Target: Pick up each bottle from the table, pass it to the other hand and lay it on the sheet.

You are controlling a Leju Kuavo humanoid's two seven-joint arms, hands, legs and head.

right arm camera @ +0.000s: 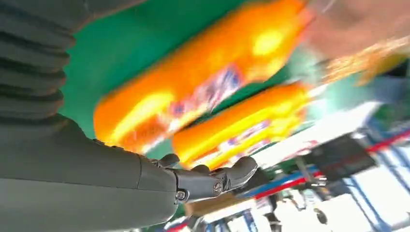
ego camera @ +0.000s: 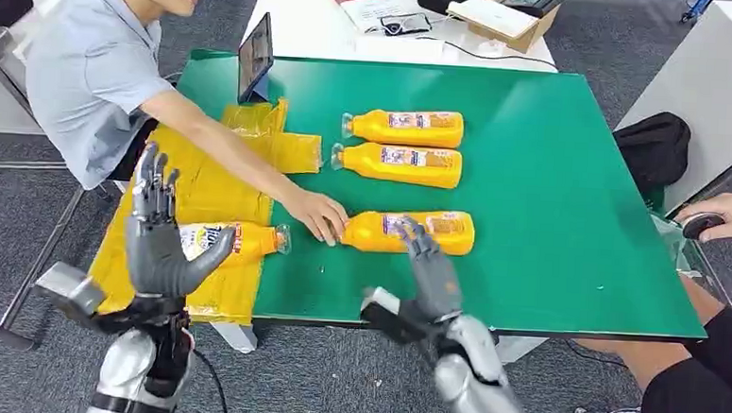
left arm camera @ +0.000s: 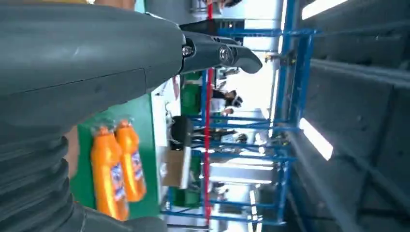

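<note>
- Green table, landmark for all below.
- Yellow sheet over table's left edge, one bottle lying on it.
- Near bottle at table's front middle: likely rigid, smooth, moderately heavy; best gripped mid-body.
- Right hand reaching over it, fingers apart, gripping nothing.
- Left hand raised by sheet, spread, empty.
- Person's hand touching near bottle's cap.

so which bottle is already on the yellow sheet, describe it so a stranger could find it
Start at the green table and look to its left end, where a crinkled yellow sheet is spread. One orange bottle lies on its side on the sheet's near part, just behind the robot's raised left hand. The other three orange bottles all lie on bare green; this is the one on yellow.
</note>
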